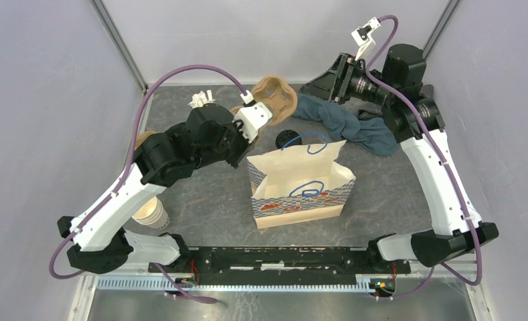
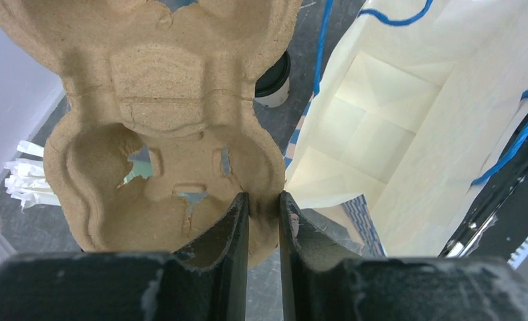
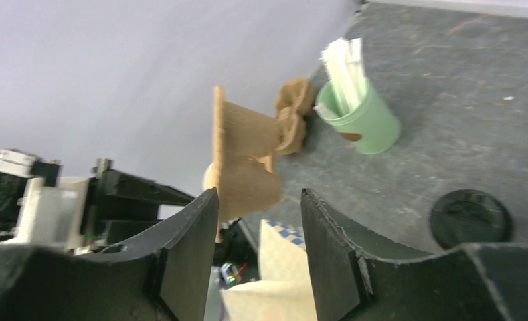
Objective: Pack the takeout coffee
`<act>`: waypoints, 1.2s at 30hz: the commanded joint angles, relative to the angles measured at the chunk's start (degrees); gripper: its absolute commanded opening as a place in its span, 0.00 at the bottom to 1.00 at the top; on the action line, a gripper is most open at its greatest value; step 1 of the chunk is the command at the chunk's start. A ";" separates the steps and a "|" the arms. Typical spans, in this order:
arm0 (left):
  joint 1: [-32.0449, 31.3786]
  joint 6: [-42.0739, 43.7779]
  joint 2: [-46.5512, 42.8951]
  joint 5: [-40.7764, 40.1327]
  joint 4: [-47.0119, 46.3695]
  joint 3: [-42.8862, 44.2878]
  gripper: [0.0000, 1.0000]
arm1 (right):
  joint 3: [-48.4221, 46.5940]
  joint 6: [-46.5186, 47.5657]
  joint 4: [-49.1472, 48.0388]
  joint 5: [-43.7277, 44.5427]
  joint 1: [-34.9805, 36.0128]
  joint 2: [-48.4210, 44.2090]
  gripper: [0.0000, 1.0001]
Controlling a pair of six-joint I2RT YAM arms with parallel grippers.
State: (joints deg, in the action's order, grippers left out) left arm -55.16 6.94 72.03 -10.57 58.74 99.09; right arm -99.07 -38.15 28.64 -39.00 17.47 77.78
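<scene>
The left claw (image 2: pixel 264 204) was clamped on the rim of a moulded pulp cup carrier (image 2: pixel 174 100). It held the carrier on edge in the air, just behind the open paper bag (image 1: pixel 301 184). The right claw (image 3: pixel 259 200) stood open with nothing between its fingers, raised over a blue cloth (image 1: pixel 355 127) at the back of the surface (image 1: pixel 201 200).

The takeout coffee (image 1: pixel 288 139) stood upright on the surface just behind the bag, below the carrier, and neither claw touched it. The left wrist view showed its white wall under the black lid.

The cup would probably handle as a soft thing. Its thin paper wall would dent under a hard squeeze, the plastic lid looked slick and might pop off, and any liquid inside would add weight and could spill. The best hold seemed to be around the body below the lid, lightly, with the cup kept upright.

No writing could be read anywhere. The bag showed only a blue chequered band, red motifs and blue cord handles.
</scene>
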 commanded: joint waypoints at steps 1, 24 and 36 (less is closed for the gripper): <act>-0.47 6.44 -2.20 0.61 -0.19 -1.74 0.02 | 0.27 -3.34 -6.24 -10.64 0.51 1.12 0.53; -1.78 10.36 -5.50 2.58 0.15 -6.84 0.02 | 7.80 -5.91 -6.39 -11.85 5.80 0.78 0.11; -1.89 -11.65 -4.79 -8.42 5.48 4.74 0.85 | 2.45 2.04 6.48 8.25 4.92 -11.36 0.00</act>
State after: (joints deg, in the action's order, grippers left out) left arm -56.75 8.93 67.77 -13.76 63.00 94.39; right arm -90.15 -42.37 27.11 -41.63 22.81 73.45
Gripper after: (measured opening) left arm 0.805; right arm 0.010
